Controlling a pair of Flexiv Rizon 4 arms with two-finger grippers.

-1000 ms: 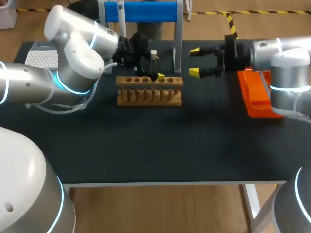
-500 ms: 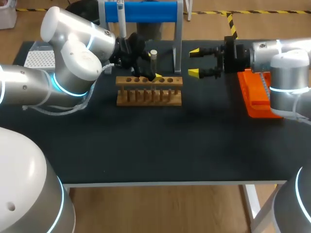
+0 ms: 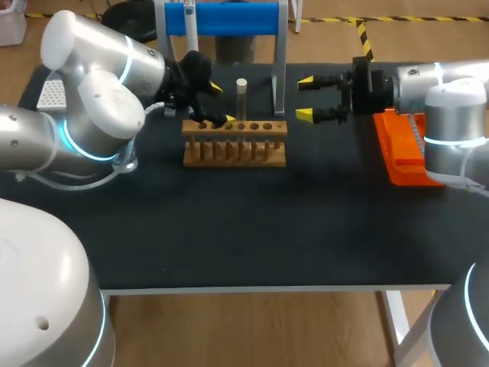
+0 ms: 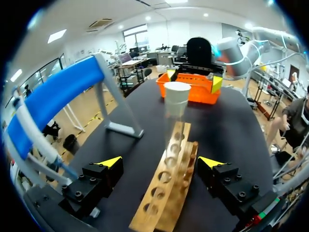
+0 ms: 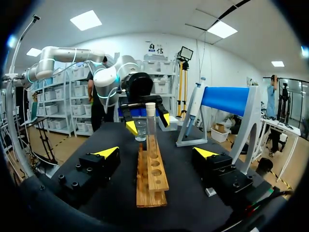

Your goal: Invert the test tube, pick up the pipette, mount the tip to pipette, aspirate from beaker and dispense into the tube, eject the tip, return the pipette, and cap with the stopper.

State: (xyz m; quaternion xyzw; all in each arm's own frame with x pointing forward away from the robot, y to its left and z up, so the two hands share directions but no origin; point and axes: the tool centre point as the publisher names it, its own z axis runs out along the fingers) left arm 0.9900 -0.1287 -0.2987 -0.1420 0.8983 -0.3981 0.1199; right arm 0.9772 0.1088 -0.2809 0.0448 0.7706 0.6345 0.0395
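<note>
Test tube (image 3: 241,98): it stands upright in a middle hole of the wooden rack (image 3: 234,142), whitish end up. Neither pair of my fingers touches it.

Rack: it lies lengthways on the black bench (image 3: 229,222), between my two arms and just in front of the blue stand (image 3: 229,17).

Left fingers (image 3: 222,104): they are spread apart and hold nothing. They sit over the rack's left end. In the left wrist view one yellow tip lies to each side of the rack's line, and the tube (image 4: 174,121) is ahead of them with a clear gap all round.

Right fingers (image 3: 306,97): they are spread apart and empty. They hang above the bench just past the rack's right end and point along it towards the tube. In the right wrist view the rack (image 5: 150,179) runs straight away from between the tips.

Pipette (image 3: 189,23): it hangs on the left end of the blue stand at the back of the bench.

Beaker (image 5: 140,129): a small clear glass shows in the right wrist view, past the rack's far end and below my left fingers. In the head view my left arm partly hides it.

Tip box (image 3: 50,93): it is white and sits at the back left of the bench, partly behind my left arm.

Orange tray (image 3: 399,149): it rests on the right side of the bench, under my right arm.
</note>
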